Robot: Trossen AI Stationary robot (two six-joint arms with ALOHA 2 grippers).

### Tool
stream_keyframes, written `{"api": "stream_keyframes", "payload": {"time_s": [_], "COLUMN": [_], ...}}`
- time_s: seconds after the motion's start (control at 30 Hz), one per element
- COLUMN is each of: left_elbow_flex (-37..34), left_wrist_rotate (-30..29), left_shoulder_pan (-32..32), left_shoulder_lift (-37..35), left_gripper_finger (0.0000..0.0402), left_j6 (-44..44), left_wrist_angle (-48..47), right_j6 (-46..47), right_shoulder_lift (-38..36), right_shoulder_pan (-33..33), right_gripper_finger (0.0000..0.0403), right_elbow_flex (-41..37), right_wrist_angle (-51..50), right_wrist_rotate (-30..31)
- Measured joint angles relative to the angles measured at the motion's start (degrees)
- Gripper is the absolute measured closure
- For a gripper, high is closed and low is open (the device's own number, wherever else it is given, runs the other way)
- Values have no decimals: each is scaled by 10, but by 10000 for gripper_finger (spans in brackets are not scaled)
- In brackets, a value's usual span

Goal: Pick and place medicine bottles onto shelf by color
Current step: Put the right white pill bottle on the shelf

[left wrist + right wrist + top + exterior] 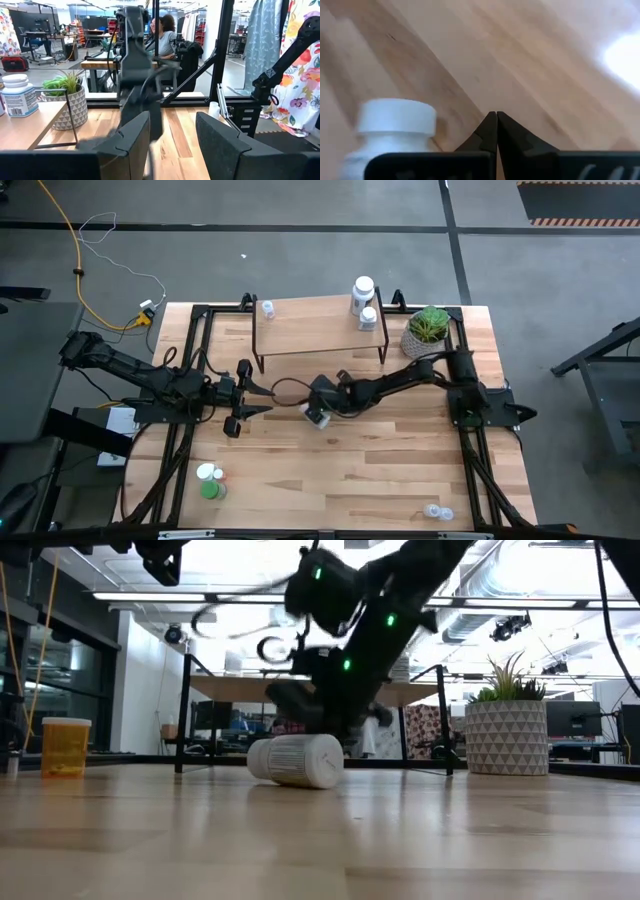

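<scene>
A white medicine bottle (pixel 297 760) with a white cap (pixel 395 116) lies on its side on the table's middle (pixel 319 419). My right gripper (pixel 496 120) is low over the table right beside this bottle (pixel 314 409), its fingers shut with nothing between them. My left gripper (pixel 172 145) waits open left of the middle (pixel 240 398), facing the right arm. The shelf (pixel 320 328) stands at the far edge. It carries two white bottles (pixel 364 292) at its right end and a small one (pixel 267 308) at its left. My right gripper has its shut fingers (pixel 490 131) beside the lying white bottle's cap end (pixel 422 120), pointing down at the table. The gripper's own body hides the bottle's side, so I cannot tell whether it touches the bottle.
A green bottle and a white one (pixel 210 481) stand near the table's near left corner, and clear ones (pixel 438 512) near the near right corner. An orange bottle (pixel 65 746) shows in the low view. A potted plant (pixel 428 330) stands right of the shelf.
</scene>
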Motion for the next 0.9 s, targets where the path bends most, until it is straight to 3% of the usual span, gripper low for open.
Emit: {"api": "stream_keyframes", "payload": {"time_s": [0.17,0.3,0.4,0.53,0.7,0.8,0.9], "left_elbow_flex": [0,0,0,0,0,0,0], "left_wrist_rotate": [0,0,0,0,0,-3,-4], "left_shoulder_pan": [0,0,0,0,0,0,0], "left_shoulder_lift": [0,0,0,0,0,0,0], "left_gripper_finger": [253,253,253,253,253,253,253], "left_j6": [0,0,-1,-4,-4,1,2], "left_wrist_angle": [0,0,0,0,0,0,0], "right_j6": [-5,-18,-41,-54,-52,-50,-55], "right_shoulder_lift": [-54,-94,-109,-116,-116,-116,-116], "right_shoulder_pan": [27,51,61,56,34,21,17], "right_gripper_finger": [403,403,403,402,397,370,320], "right_elbow_flex": [0,1,2,2,2,2,2], "right_wrist_angle": [-65,-105,-102,-66,-26,-5,13], "right_wrist_rotate": [56,58,8,-123,-239,-293,-298]}}
